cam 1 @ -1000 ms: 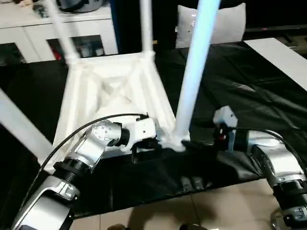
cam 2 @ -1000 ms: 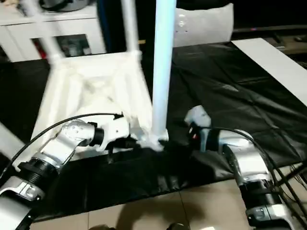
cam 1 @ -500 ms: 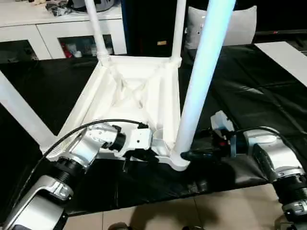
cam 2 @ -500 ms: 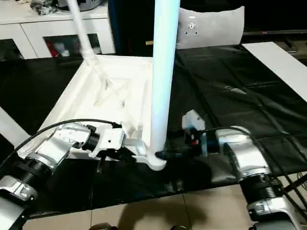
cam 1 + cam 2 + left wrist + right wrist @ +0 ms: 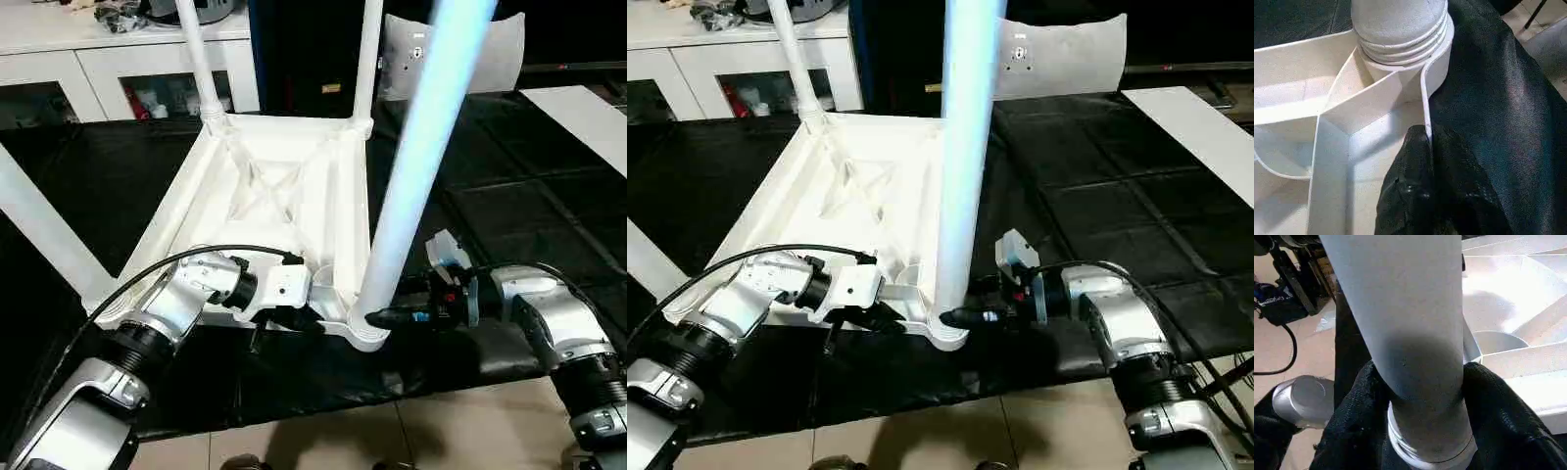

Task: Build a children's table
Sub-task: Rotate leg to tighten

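We see the worktop [image 5: 549, 196], draped in black cloth, carrying the children's table upside down. Its white top [image 5: 284, 211] lies ribbed side up, reaching from the worktop's front edge back toward the white cabinets [image 5: 108, 69] behind. Four white legs rise from its corner sockets: two at the far corners [image 5: 201, 59] [image 5: 367, 59], one slanting off at the near left [image 5: 39, 230], and the nearest leg [image 5: 416, 166] standing tall at the near right corner, its threaded foot seated in the round socket [image 5: 1400, 44].

Our left gripper [image 5: 294, 315] sits at the near edge of the top, just left of that socket; its jaws are pinched tight onto the thin upright rim [image 5: 1426, 117] of the top, one black finger [image 5: 1410, 186] on either side of it.

Our right gripper [image 5: 384, 317] comes in level from the right at the base of the nearest leg. Its two black fingers [image 5: 1354, 416] press against either side of the tube just above the threads, so the jaws are clamped on that leg.

A pale stiff panel stands behind the worktop.
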